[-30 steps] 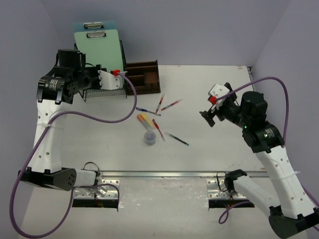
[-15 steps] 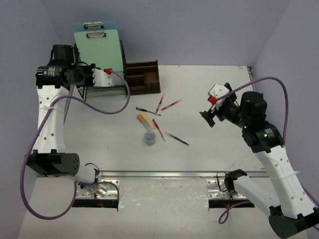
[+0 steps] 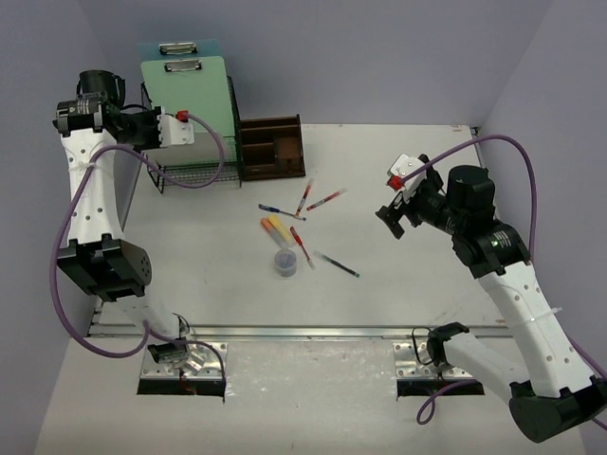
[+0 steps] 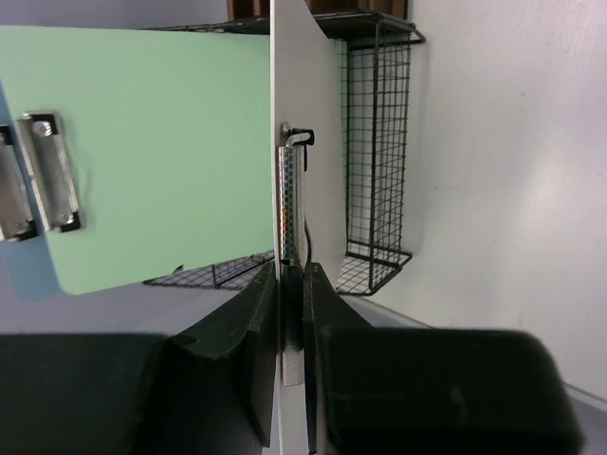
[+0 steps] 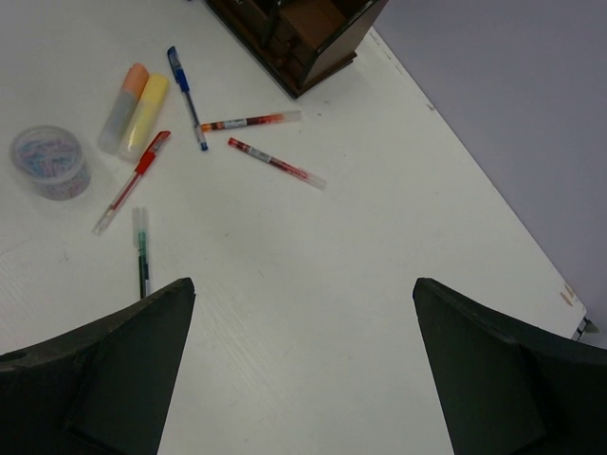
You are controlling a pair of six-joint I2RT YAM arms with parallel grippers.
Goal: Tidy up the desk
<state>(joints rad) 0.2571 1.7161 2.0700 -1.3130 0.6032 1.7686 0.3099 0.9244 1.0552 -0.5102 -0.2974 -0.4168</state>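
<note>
We see plain pale lavender walls closing in three sides, evenly lit, the left one darker.

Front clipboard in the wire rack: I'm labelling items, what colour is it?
The clipboard is pale mint green; the left wrist view shows it best.

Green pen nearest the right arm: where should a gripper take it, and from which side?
Mid-barrel of the green pen, from straight above, jaws closing across its shaft. It lies flat on the desk, so only the top is open; one end nears a red pen, the middle is free.
</note>
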